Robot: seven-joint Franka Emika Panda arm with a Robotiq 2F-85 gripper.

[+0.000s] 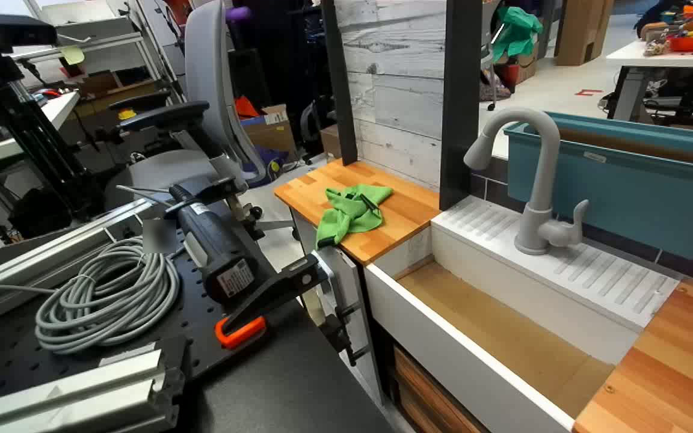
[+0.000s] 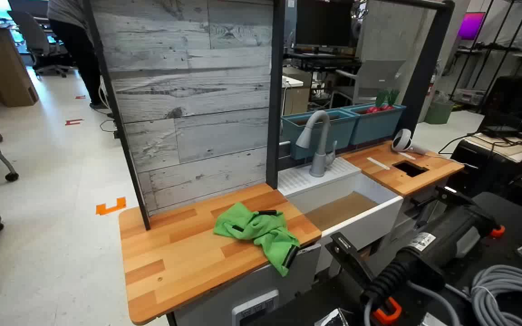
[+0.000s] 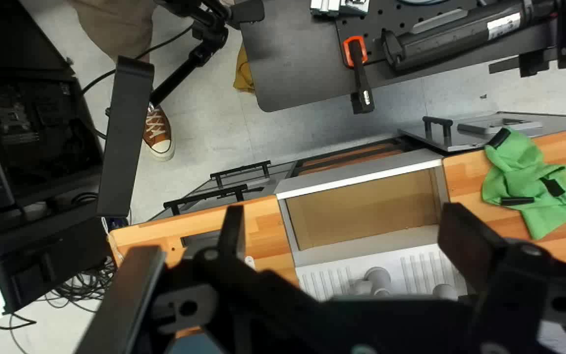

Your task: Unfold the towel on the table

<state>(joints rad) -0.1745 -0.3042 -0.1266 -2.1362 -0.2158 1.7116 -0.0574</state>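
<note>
The green towel lies crumpled and bunched on the wooden tabletop beside the sink, in both exterior views. Black patches show on it, and one corner hangs over the tabletop's front edge. The towel and the tabletop are seen there. In the wrist view the towel is at the right, outside the jaws, on the tabletop. My gripper is open and empty, high above the sink, with its fingers wide apart. The gripper does not show in either exterior view.
The white sink with a grey faucet adjoins the tabletop. A white wood-plank panel stands behind the towel. Teal planters are behind the sink. A black bench with clamps and a coiled cable faces the counter.
</note>
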